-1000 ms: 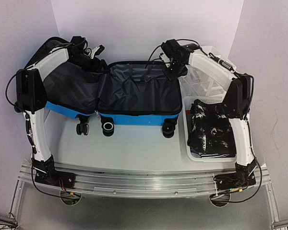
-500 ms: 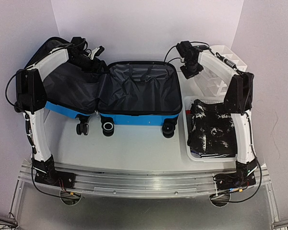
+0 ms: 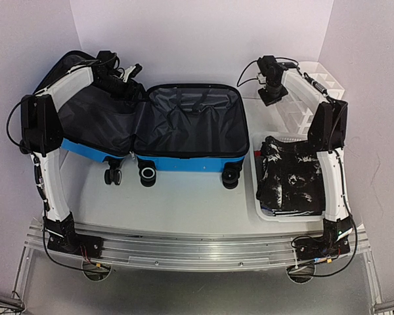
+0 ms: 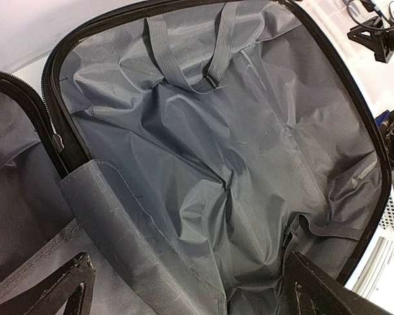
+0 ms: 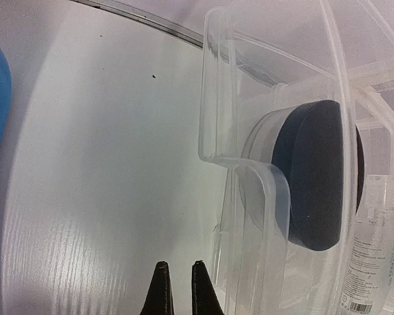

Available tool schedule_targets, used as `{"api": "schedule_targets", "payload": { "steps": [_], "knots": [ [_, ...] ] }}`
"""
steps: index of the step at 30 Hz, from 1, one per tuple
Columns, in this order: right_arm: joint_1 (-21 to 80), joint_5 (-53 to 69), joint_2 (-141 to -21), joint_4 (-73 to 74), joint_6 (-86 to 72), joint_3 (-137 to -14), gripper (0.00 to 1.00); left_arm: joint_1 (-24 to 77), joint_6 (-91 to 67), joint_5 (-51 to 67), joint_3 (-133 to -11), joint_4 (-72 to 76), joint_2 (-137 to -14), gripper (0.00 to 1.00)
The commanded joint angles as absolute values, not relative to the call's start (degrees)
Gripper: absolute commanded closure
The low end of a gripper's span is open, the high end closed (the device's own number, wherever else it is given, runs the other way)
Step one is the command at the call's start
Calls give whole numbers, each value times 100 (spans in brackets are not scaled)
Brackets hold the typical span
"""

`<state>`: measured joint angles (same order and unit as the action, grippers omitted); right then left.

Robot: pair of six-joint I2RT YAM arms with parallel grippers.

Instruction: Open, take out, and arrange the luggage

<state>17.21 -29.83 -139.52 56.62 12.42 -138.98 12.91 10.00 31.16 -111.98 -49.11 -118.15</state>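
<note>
The luggage (image 3: 184,162), a bright blue hard-shell suitcase, lies open flat across the table with its wheels toward me. Both halves show dark grey lining (image 4: 236,151), and I see nothing lying inside. A pair of grey straps (image 4: 210,72) hangs at the far rim. My left gripper (image 3: 132,71) hovers over the hinge at the back, open, its fingers (image 4: 75,275) spread wide over bare lining. My right gripper (image 3: 274,97) is slightly open and empty, just right of the suitcase. Its tips (image 5: 179,264) sit over the white table beside the clear organizer (image 5: 249,184).
A white basket (image 3: 256,197) at the right front holds black-and-white clothes (image 3: 289,174). The clear plastic organizer (image 3: 308,85) at the back right holds a round dark-lidded jar (image 5: 315,177) and a labelled bottle (image 5: 368,262). White walls close in behind and at both sides.
My right arm has swung right and back, from over the suitcase's far right corner to beside the organizer. The left arm and the suitcase have stayed still.
</note>
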Motion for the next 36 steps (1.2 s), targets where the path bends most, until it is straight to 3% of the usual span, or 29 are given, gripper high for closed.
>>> {"api": "schedule_targets", "payload": {
  "steps": [1,11,21,26,28,36],
  "knots": [
    [1324,-2342,-13930,5681,1304,-14205,100,1264,906,2990,-11290,-5013,-11610,0],
    [1104,-3056,-13994,5597,1177,-14832,100,1271,830,2960,-11546,-5110,-11807,0],
    [1007,-2276,-13934,5556,843,-14212,100,1272,868,2917,-11586,-5126,-11851,0],
    [1006,420,-13392,5539,720,-14433,76,1272,856,2944,-11568,-5108,-11875,0],
    [1009,942,-13167,5458,566,-14484,68,1272,799,2977,-11566,-5084,-11882,0],
    [1008,280,-12477,5100,-5,-14192,43,1274,800,2983,-11423,-5024,-11807,0]
  ]
}}
